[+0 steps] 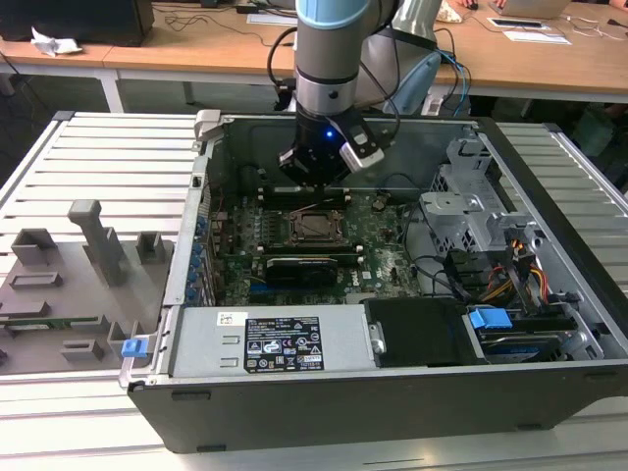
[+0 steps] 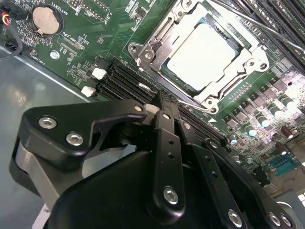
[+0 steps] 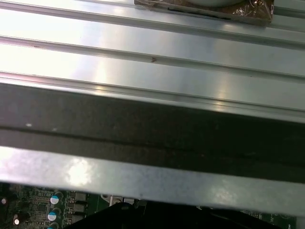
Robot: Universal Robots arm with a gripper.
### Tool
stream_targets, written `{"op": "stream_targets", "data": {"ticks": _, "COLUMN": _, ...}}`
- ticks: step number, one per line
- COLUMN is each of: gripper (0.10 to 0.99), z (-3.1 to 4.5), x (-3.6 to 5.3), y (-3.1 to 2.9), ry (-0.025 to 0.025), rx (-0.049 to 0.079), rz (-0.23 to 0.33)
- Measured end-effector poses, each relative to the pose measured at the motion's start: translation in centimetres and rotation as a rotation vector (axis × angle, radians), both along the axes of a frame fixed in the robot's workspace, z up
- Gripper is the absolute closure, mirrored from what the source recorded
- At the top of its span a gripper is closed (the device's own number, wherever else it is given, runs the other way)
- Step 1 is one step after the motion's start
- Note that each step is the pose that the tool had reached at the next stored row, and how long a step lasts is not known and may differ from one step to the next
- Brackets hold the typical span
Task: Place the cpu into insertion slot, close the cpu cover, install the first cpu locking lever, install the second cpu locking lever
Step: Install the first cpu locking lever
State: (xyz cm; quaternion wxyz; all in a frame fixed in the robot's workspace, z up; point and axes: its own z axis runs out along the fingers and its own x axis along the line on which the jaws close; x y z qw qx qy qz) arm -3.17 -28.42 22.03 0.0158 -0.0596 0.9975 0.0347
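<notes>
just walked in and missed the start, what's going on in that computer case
A robot arm's black gripper is down inside the open grey computer case, right beside the square silver-rimmed insertion slot on the green motherboard. The silvery-grey square cpu already lies in the slot, with the thin metal cpu cover lowered around it.

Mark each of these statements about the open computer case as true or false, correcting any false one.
1. The cpu lies in the insertion slot. True.
2. The cpu cover is folded down around the chip. True.
3. The gripper holds the cpu. False: its jaws are closed and carry nothing.
4. In the exterior view the gripper hangs outside the case. False: it is inside, above the motherboard.
</notes>
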Motion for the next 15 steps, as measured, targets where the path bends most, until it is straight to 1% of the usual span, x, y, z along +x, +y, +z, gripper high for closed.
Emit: {"op": "stream_targets", "data": {"ticks": 15, "gripper": 0.980, "z": -0.32, "x": 0.34, "y": 0.06, "ry": 0.0000, "rx": 0.000, "rz": 0.000}}
